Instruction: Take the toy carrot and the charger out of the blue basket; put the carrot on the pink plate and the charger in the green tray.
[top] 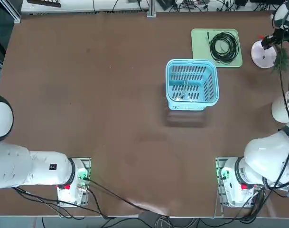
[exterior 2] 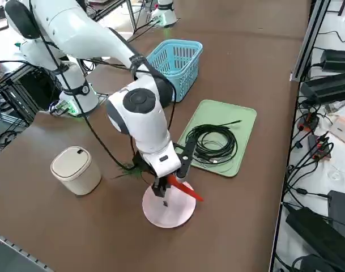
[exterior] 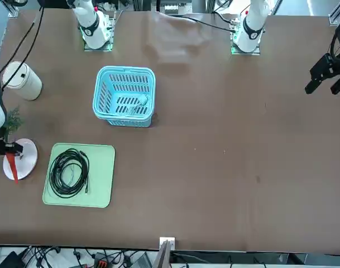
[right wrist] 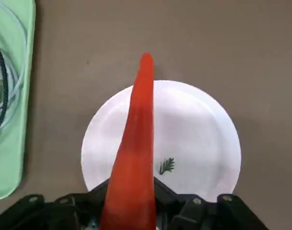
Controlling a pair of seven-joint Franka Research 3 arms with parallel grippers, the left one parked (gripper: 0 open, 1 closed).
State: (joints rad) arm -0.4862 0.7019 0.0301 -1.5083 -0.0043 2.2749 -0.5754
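The black two-finger right pincer (right wrist: 157, 211), clamped on the tapering red-orange toy carrot (right wrist: 136, 143), hangs above the round pale pink plate (right wrist: 198, 129); probably light, smooth, best gripped at its thick end.

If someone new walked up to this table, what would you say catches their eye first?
Most likely the red-orange carrot, gripped by the right gripper above the pink plate. Next would come the bright blue basket, standing on the brown table. The green tray near it also draws the eye, with a coil of black cable lying on it.
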